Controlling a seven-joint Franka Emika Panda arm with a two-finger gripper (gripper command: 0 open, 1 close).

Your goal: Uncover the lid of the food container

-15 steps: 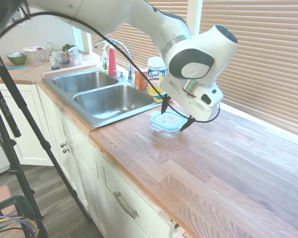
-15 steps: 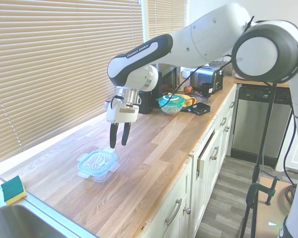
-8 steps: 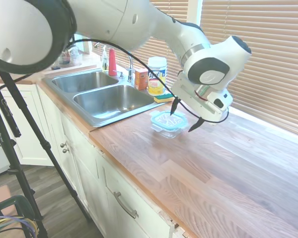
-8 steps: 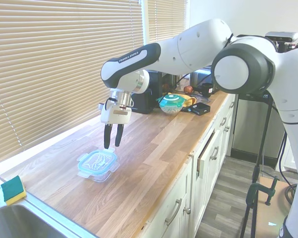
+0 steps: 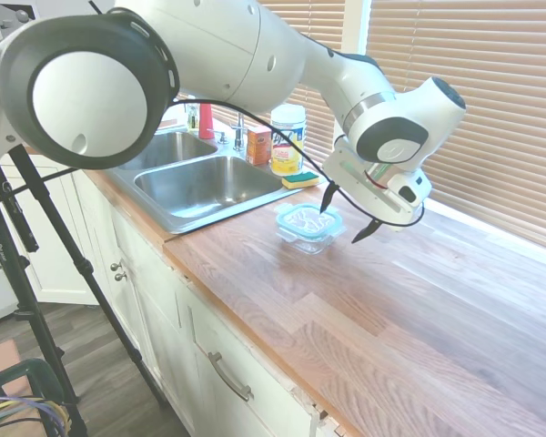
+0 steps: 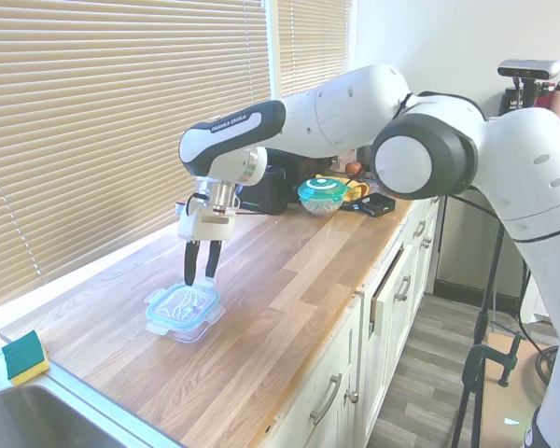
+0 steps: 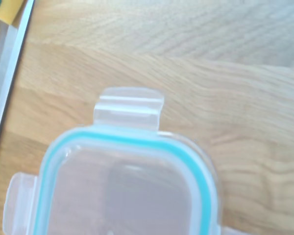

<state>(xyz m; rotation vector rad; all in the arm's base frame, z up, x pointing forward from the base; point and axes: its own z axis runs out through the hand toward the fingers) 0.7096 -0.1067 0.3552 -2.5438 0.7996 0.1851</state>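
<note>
Your gripper point(image 5: 348, 217) is hanging with fingers spread apart, holding nothing, just above the far end of the lid point(image 6: 183, 302), which is sitting on the food container point(image 5: 302, 238) on the counter point(image 5: 419, 309).

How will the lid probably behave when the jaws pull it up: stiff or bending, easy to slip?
The lid looks thin and translucent, so it probably flexes a little. Its smooth plastic may slip between narrow jaws. The clip flaps appear splayed outward, so it should lift free of the food container, which looks light and might shift.
</note>
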